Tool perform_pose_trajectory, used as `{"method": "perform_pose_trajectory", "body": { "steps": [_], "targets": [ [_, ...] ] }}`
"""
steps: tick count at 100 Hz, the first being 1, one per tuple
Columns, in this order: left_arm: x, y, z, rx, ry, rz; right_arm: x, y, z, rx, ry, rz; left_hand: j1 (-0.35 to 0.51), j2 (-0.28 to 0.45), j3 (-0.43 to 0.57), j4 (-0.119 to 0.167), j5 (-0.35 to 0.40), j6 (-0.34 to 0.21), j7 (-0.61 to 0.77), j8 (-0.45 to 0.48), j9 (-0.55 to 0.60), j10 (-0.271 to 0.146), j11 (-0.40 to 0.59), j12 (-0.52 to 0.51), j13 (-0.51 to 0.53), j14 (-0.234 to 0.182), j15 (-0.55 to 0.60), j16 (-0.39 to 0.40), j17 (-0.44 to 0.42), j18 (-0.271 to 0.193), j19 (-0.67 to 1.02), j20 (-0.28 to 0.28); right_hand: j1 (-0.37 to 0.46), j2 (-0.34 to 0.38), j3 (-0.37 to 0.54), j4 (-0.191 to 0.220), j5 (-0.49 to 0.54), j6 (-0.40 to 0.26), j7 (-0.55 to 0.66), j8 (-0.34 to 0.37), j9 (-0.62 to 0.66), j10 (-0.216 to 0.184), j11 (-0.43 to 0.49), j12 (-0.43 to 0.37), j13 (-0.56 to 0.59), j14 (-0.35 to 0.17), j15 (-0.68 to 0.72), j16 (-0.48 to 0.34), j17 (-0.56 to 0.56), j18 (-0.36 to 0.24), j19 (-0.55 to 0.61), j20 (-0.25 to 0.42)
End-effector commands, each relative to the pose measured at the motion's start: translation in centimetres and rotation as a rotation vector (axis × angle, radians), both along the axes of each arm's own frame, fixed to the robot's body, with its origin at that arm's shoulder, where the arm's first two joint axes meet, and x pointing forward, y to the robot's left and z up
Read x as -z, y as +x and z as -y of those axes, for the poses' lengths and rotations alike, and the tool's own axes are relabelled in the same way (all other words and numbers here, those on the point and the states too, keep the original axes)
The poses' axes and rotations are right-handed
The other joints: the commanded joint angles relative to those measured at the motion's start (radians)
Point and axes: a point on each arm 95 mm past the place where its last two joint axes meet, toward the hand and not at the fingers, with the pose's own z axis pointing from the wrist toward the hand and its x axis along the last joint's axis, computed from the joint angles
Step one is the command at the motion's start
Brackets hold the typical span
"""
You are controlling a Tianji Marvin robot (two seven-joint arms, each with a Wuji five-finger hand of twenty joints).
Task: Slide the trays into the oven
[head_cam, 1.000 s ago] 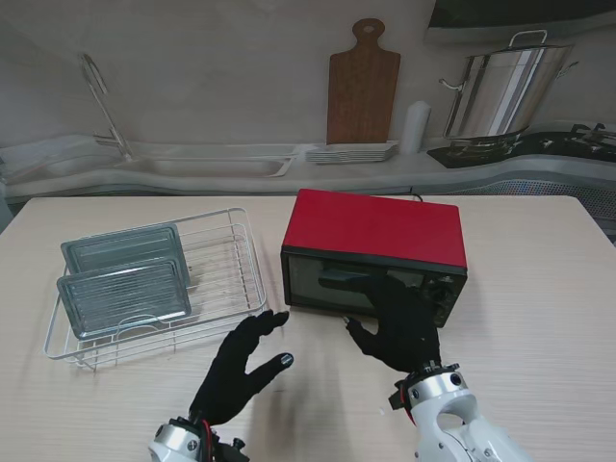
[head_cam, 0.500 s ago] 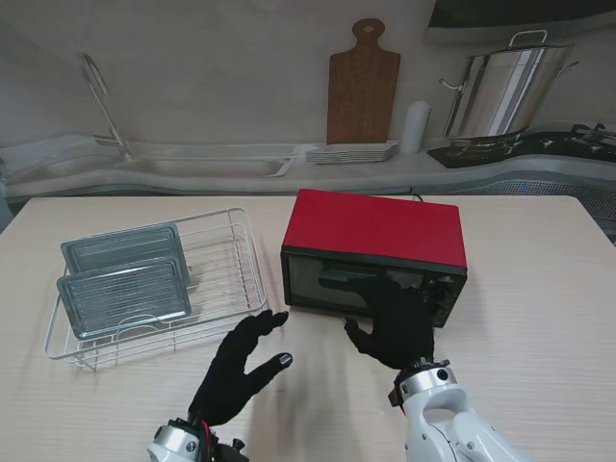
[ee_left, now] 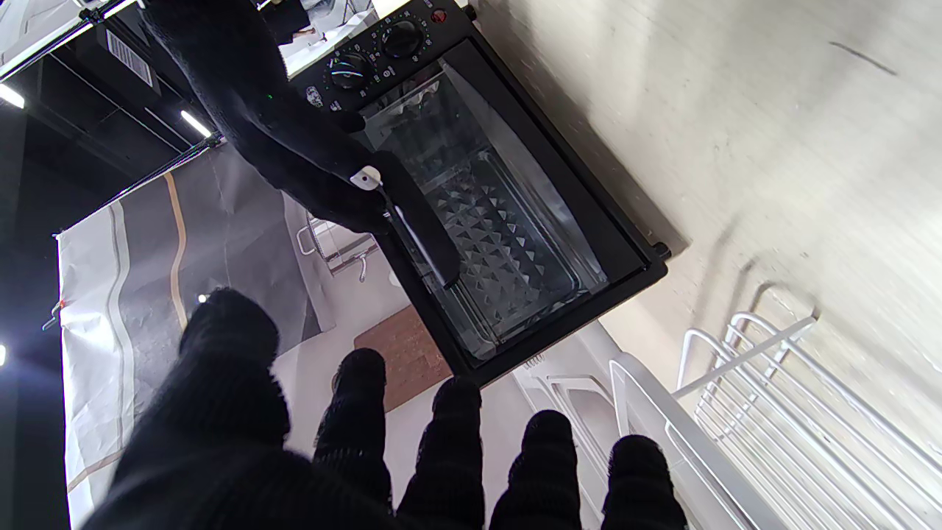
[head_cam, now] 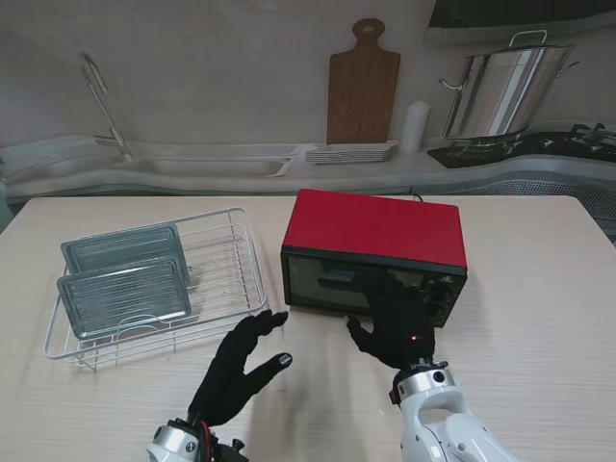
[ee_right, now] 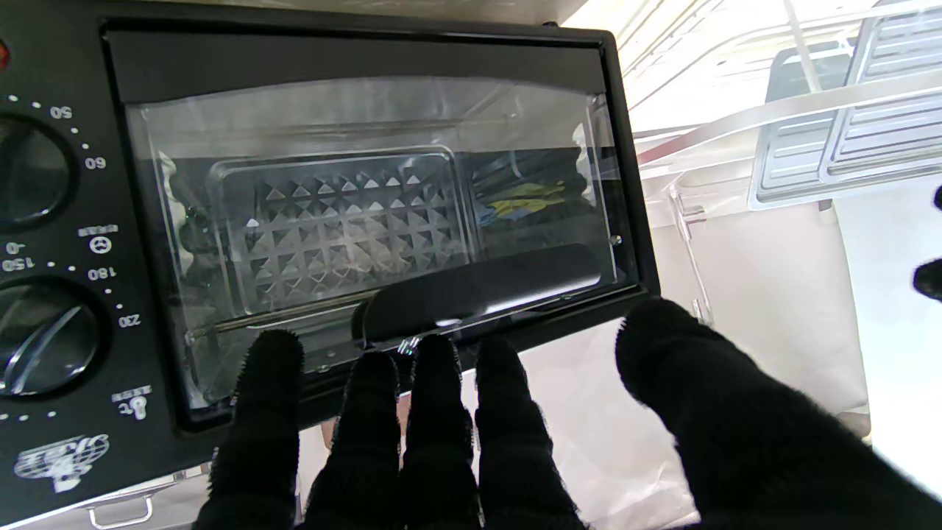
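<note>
Oven (head_cam: 373,252) door handle partly hidden by right robot hand (head_cam: 397,325).

**A mock kitchen set up around a test surface**

The place reads as a kitchen, though a staged one. A pale wood-grain surface (head_cam: 539,279) carries a red toaster oven (head_cam: 375,231) and a white wire dish rack (head_cam: 226,279) holding two ribbed glass trays (head_cam: 125,274). Behind runs a counter with a sink (head_cam: 207,164) and tall faucet (head_cam: 101,101), a wooden cutting board (head_cam: 363,87) leaning upright, a stack of white plates (head_cam: 354,152), and a steel stockpot (head_cam: 496,91) on a gas stove (head_cam: 568,144). The left wrist view shows a hanging backdrop sheet (ee_left: 140,280) and dark studio rigging beyond it.
</note>
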Motion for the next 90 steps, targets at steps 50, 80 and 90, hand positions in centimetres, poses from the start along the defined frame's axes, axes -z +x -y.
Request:
{"method": "perform_pose_trajectory", "body": {
  "steps": [50,80,90],
  "targets": [
    [-0.1,-0.3,0.4,0.014,-0.009,-0.008,0.7,0.3,-0.4,0.011,-0.005,-0.039,0.016,0.008,-0.006,0.031,0.016,0.009,-0.017,0.018,0.021,-0.002,-0.009,0.013,0.004,-0.002,-0.007,0.010,-0.015,0.001,0.000,0.025,-0.042,0.021,-0.034,0.055,-0.031,0.018,-0.008,-0.035,-0.024,0.044,-0.003,-0.011,-0.018,0.001,-0.004,0.000,-0.006,-0.006,-0.002,0.000],
    [-0.2,-0.4,0.3,0.004,-0.013,-0.001,1.1,-0.5,-0.1,-0.010,0.021,-0.064,0.016,0.007,-0.005,0.031,0.018,0.008,-0.017,0.019,0.025,0.000,-0.009,0.013,0.005,-0.002,-0.006,0.010,-0.015,0.003,0.001,0.026,-0.041,0.018,-0.030,0.062,0.026,0.020,0.022,-0.031,0.057,0.066,0.024,0.000,0.040,0.028,0.035,0.018,0.021,0.008,0.021,0.010],
    [-0.3,-0.4,0.3,-0.001,-0.010,0.000,1.1,-0.9,-0.1,-0.018,0.029,-0.065,0.016,0.007,-0.005,0.031,0.017,0.007,-0.017,0.019,0.023,-0.003,-0.009,0.013,0.004,-0.003,-0.006,0.010,-0.015,0.002,0.001,0.027,-0.043,0.018,-0.027,0.064,0.040,0.021,0.026,-0.030,0.072,0.069,0.027,0.002,0.052,0.034,0.044,0.022,0.027,0.014,0.026,0.013]
  ]
}}
